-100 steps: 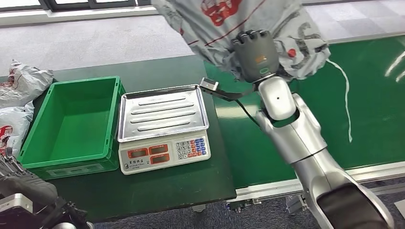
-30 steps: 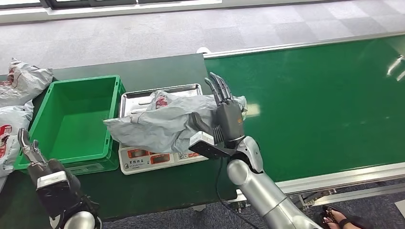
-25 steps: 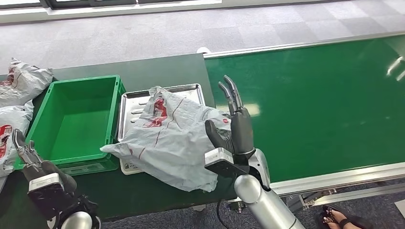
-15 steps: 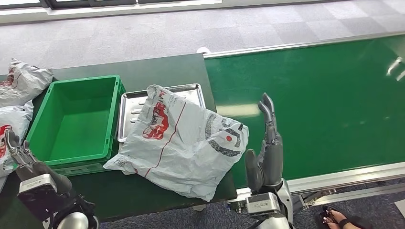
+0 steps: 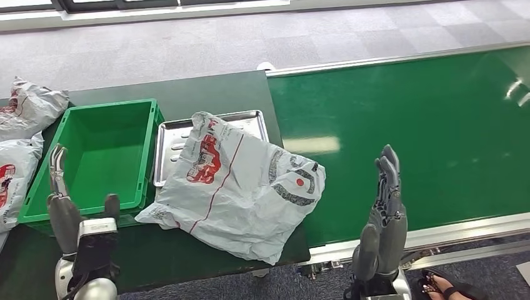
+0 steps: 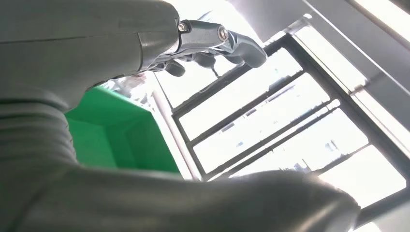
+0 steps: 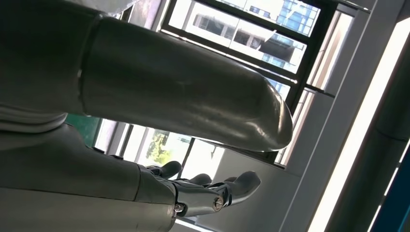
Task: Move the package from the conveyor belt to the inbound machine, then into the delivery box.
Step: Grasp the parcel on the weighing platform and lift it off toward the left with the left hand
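Package: a grey plastic mailer bag (image 5: 240, 187) with red print lies flat over the scale's steel tray (image 5: 247, 120) and the dark bench (image 5: 206, 87); nothing holds it.
Right hand: the right hand (image 5: 382, 215) is raised beside the conveyor belt (image 5: 425, 119), fingers straight and apart, holding nothing.
Left hand: the left hand (image 5: 75, 215) is raised by the near rim of the green crate (image 5: 94, 156), fingers apart, holding nothing.
Surroundings: more grey bags (image 5: 22, 134) lie left of the crate.

Grey carpet-tile floor (image 5: 187, 44), dark-framed windows (image 7: 251, 29), seemingly bright daylight
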`<state>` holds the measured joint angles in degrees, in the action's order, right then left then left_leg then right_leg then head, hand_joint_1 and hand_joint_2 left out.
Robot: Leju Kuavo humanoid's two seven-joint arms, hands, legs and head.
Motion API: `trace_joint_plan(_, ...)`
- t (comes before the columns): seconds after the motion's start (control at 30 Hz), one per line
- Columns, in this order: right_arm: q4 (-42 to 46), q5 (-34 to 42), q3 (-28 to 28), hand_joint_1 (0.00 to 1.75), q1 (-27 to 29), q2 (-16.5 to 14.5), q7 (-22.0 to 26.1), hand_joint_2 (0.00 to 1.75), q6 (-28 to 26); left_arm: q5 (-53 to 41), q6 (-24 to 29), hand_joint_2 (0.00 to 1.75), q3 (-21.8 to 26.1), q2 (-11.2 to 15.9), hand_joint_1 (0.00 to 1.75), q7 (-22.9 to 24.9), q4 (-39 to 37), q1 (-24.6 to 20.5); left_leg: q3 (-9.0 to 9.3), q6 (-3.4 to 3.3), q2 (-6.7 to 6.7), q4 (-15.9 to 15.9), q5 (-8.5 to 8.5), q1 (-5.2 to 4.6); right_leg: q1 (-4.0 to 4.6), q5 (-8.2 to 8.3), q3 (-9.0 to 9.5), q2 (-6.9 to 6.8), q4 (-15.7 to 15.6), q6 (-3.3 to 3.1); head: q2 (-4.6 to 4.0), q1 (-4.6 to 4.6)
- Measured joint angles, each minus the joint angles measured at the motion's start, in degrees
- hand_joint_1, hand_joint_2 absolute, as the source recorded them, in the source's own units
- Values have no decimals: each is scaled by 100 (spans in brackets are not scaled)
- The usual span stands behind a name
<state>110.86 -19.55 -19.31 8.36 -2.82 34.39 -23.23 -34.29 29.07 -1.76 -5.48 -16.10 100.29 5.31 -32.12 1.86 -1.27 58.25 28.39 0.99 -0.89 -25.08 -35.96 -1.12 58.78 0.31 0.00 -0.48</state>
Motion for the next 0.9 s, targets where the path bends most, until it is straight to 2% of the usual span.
trace_joint_plan(0.07, 0, 4, 5, 0, -23, 1, -8, 0, 22, -236, -164, 175, -26, 91, 0, 123, -45, -66, 8, 0, -4, 0, 1, 0, 0, 0, 1, 4, 0, 0, 0, 0)
trace_joint_plan(0.13, -1, 33, 14, 0, -48, 8, -26, 0, 79, -757, -608, 175, -127, 259, 0, 358, -159, -200, 20, -1, 1, 0, 0, 0, 1, -1, 1, -2, -1, 0, 0, 0)
trace_joint_plan(0.23, -21, 153, 26, 0, -126, 58, -26, 0, 203, -1655, -1575, 175, -505, 743, 0, 633, -688, -688, 18, -1, 13, 0, -6, -1, 1, 1, 5, -17, 0, -2, 0, 1)
trace_joint_plan(0.33, -114, 305, 33, 0, -241, 146, 41, 0, 309, -1916, -2353, 175, -1028, 1335, 0, 583, -1477, -1364, 1, 8, 2, -1, -13, 1, 1, 14, 4, -10, 1, -13, 0, 0)
trace_joint_plan(0.43, -233, 401, 34, 0, -358, 224, 60, 0, 387, -1954, -2766, 175, -1524, 1796, 0, 434, -2120, -1893, 4, 12, -18, -1, -18, 2, 2, 22, -1, 7, 2, -18, 0, 0)
trace_joint_plan(0.53, -326, 434, 34, 0, -431, 284, 60, 0, 415, -1988, -2913, 175, -1899, 2091, 0, 371, -2542, -2205, 20, 12, -18, 0, -26, 2, 3, 29, -7, 12, 4, -18, 0, 1)
trace_joint_plan(0.7, -449, 511, 33, 0, -505, 377, 72, 0, 341, -1989, -3424, 175, -2515, 2304, 0, 273, -3083, -2691, 14, 12, -2, 0, -26, 1, 2, 28, -11, 4, 3, -18, 0, 0)
trace_joint_plan(0.9, -546, 555, 9, 0, -536, 435, 114, 0, 217, -1580, -3891, 175, -3744, 2220, 0, 141, -3927, -3517, 11, 10, -1, 1, -26, -5, -6, 30, -7, 1, 3, -14, 0, 1)
